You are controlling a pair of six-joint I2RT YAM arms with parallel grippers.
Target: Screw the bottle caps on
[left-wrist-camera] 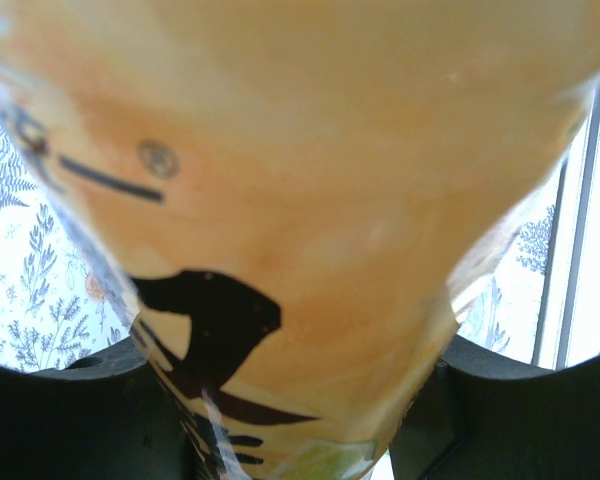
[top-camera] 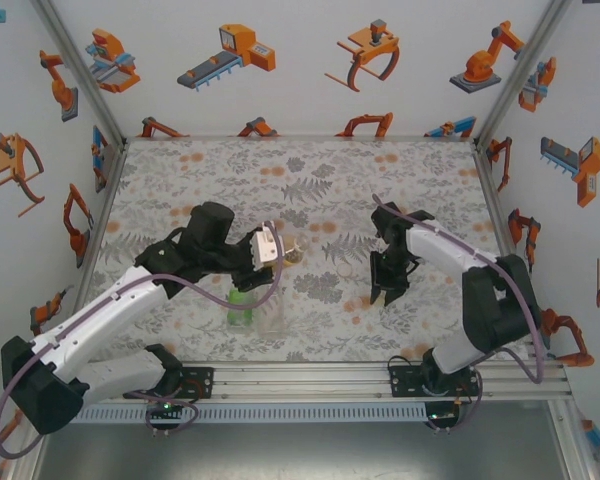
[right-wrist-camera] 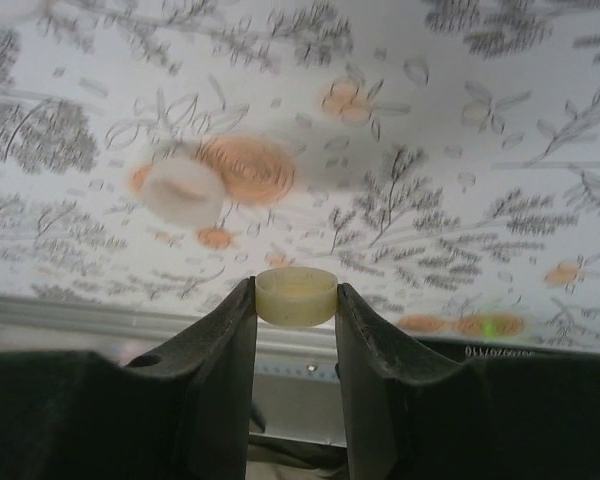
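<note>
The left gripper (top-camera: 272,247) is clamping the amber bottle (left-wrist-camera: 310,200) left of centre in the top view, and the bottle's label is crowding the left wrist view. The right gripper (right-wrist-camera: 296,330) is pinching a yellowish cap (right-wrist-camera: 296,296) by its sides, right of centre in the top view and well apart from the bottle. A pale cap (right-wrist-camera: 183,190) is lying on the bench (top-camera: 320,180), at the upper left of the right wrist view. The green bottle (top-camera: 240,305) is standing just below the left gripper. To seat the cap well, the right arm is probably needing to bring it level over the neck, settle it gently, then twist while the left is holding firm. A tilted cap risks cross-threading.
</note>
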